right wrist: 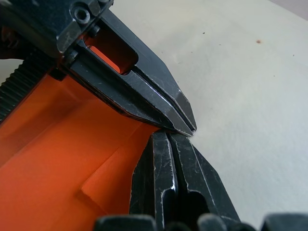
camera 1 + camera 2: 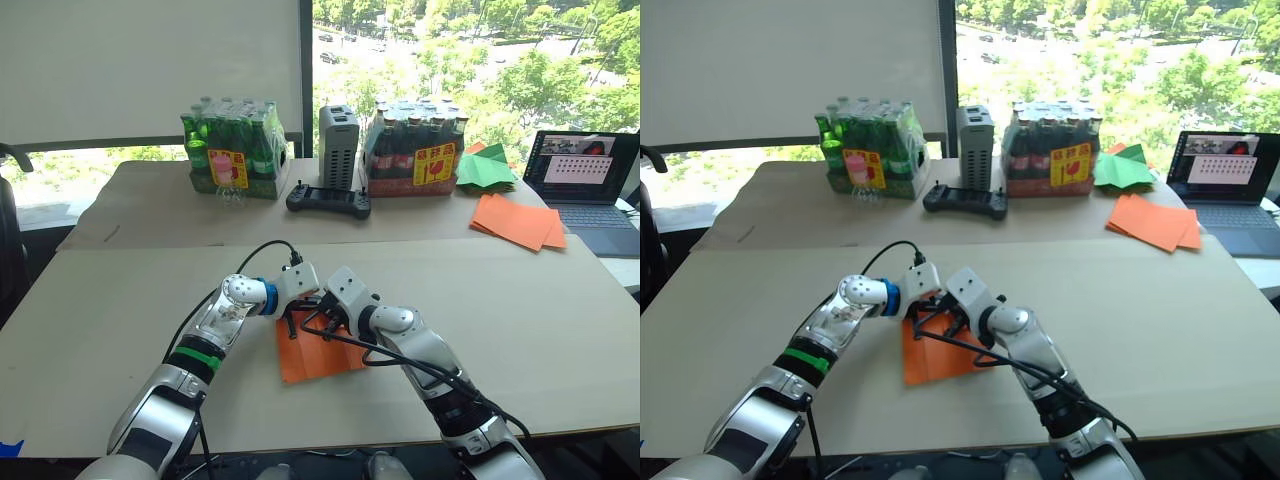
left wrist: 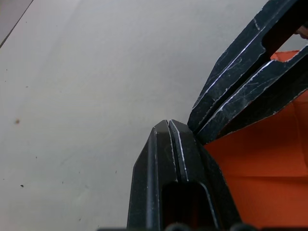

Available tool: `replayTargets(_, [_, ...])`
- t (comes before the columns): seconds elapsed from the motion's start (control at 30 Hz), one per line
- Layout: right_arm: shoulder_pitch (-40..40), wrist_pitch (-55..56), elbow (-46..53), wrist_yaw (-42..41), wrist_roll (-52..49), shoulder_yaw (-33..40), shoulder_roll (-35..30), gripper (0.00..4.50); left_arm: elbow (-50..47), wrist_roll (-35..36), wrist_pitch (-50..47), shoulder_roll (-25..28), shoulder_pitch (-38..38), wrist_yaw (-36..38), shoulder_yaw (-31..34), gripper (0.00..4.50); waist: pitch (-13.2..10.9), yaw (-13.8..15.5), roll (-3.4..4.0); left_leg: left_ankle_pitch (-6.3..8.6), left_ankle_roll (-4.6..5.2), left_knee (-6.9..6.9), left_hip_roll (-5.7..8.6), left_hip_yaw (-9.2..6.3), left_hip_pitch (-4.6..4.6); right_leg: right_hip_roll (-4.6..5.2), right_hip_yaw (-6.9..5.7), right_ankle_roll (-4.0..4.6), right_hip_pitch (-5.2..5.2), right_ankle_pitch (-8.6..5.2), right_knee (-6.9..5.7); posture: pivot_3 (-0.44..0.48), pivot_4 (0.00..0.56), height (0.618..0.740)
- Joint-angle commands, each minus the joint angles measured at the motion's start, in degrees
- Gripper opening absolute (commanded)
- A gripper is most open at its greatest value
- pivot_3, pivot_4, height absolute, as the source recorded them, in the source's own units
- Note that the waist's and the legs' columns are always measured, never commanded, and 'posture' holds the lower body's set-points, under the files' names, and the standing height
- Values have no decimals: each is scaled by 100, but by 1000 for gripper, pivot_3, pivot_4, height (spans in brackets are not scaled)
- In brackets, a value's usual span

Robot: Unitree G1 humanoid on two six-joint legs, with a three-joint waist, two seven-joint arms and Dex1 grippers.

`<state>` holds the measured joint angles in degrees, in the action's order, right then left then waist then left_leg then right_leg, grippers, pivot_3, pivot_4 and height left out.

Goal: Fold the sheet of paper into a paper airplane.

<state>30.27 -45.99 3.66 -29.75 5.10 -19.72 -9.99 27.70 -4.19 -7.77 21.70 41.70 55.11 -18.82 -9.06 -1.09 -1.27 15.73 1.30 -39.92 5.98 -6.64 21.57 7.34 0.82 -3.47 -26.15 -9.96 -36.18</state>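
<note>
- pale table (image 2: 560, 330) by a sunny window, bottle packs (image 2: 235, 150) at the far edge
- sheet of paper (image 2: 312, 355) lies near the front edge, wide bare surface on both sides
- left gripper (image 3: 168, 126) and right gripper (image 1: 169, 135) both pressed together, tips meeting at the sheet's far edge

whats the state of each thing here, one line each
sheet of paper: partly folded, lying on the near table under both grippers
left gripper: fingers shut, tips at the paper's edge
right gripper: fingers shut, tips meeting the left gripper's
stack of orange sheets: flat, unfolded, far right of the table
green paper: creased, piled behind the stack
laptop: open, screen on
green bottles: upright, shrink-wrapped
dark bottles: upright, shrink-wrapped
</note>
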Motion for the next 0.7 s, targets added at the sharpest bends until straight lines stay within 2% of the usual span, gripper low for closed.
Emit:
replayTargets(0.03, [-134, -293, -98, -76, -89, -79, -101, 19, -42, -120, -52, 55, -152, 67, -104, 0, 2, 0, 0, 0, 0, 0, 0, 0, 0, 0, 0, 0, 0, 0, 0, 0, 150, 699])
replayTargets(0.7, [-680, -982, 639, -22, -360, -35, -608, 19, -32, -140, -22, -4, -178, 86, -161, 0, 88, 22, -2, 3, 5, 2, 0, 0, -10, 0, 0, -2, 13, -1, 7, 0, 150, 699])
